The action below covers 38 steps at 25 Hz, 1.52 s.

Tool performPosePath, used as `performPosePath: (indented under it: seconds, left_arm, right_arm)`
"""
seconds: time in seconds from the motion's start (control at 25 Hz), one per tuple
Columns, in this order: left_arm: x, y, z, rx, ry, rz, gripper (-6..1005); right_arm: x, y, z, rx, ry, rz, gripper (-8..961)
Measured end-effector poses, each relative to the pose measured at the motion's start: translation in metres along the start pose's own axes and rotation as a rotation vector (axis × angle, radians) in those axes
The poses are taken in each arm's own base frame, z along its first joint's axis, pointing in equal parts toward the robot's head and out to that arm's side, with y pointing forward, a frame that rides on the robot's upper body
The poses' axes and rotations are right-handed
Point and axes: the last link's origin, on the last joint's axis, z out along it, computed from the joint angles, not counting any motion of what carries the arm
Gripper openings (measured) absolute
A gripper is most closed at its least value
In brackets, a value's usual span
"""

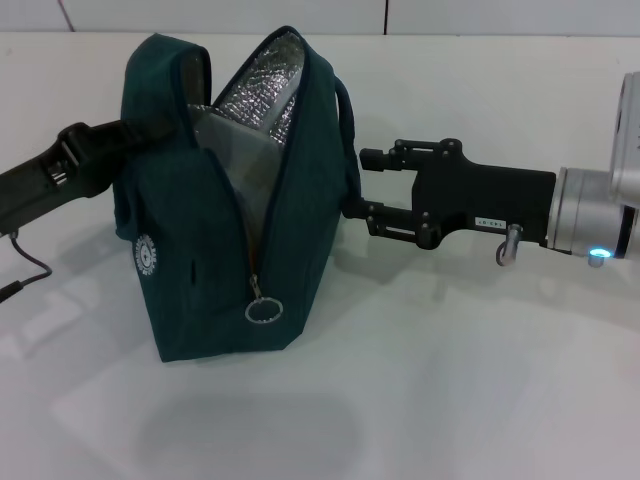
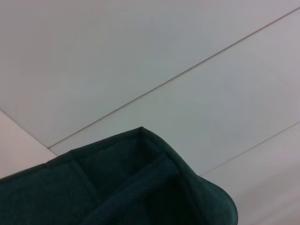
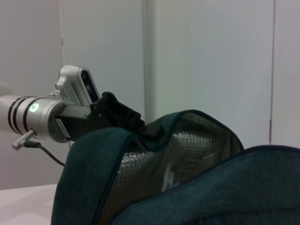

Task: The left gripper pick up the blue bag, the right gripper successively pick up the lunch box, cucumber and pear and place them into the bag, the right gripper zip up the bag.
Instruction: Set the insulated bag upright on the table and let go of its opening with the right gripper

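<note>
Blue bag (image 1: 215, 200) stands upright, centre-left of head view, mouth gaping w/ foil lining showing. Left hand (image 1: 105, 150) at its far-left wall; grip can't tell. Right hand (image 1: 365, 185), fingers apart, touching bag's right side. Next, probably: reach ring pull (image 1: 263, 310), pinch squarely, draw along zip while left steadies.

Teal blue bag (image 1: 225, 210) stands upright, zipper half open.

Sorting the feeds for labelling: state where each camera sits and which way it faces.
Head: on the robot's head, looking down at the blue bag between left pincer and right pincer.
Left wrist: on the left arm, facing the wall over the bag's fabric; no body.
Right wrist: beside the bag, facing the left arm.
Shared: the bag.
</note>
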Motion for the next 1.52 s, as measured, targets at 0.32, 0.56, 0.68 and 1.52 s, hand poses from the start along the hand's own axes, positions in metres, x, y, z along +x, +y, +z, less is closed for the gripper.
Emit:
performPosePath:
  seconds: [0.32, 0.56, 0.68, 1.52]
  left_arm:
    - [0.0, 0.0, 0.0, 0.002, -0.002, -0.001, 47]
    - [0.0, 0.0, 0.0, 0.002, -0.004, 0.0, 47]
    - [0.0, 0.0, 0.0, 0.002, -0.005, 0.0, 47]
    - [-0.01, 0.0, 0.005, -0.011, -0.051, -0.004, 47]
  right_arm:
    - [-0.001, 0.001, -0.004, -0.002, -0.01, -0.023, 403]
    - [0.0, 0.002, -0.004, -0.009, -0.013, -0.037, 237]
    - [0.0, 0.003, -0.005, -0.009, -0.014, -0.037, 179]
    - [-0.011, 0.014, -0.045, 0.031, -0.12, -0.132, 16]
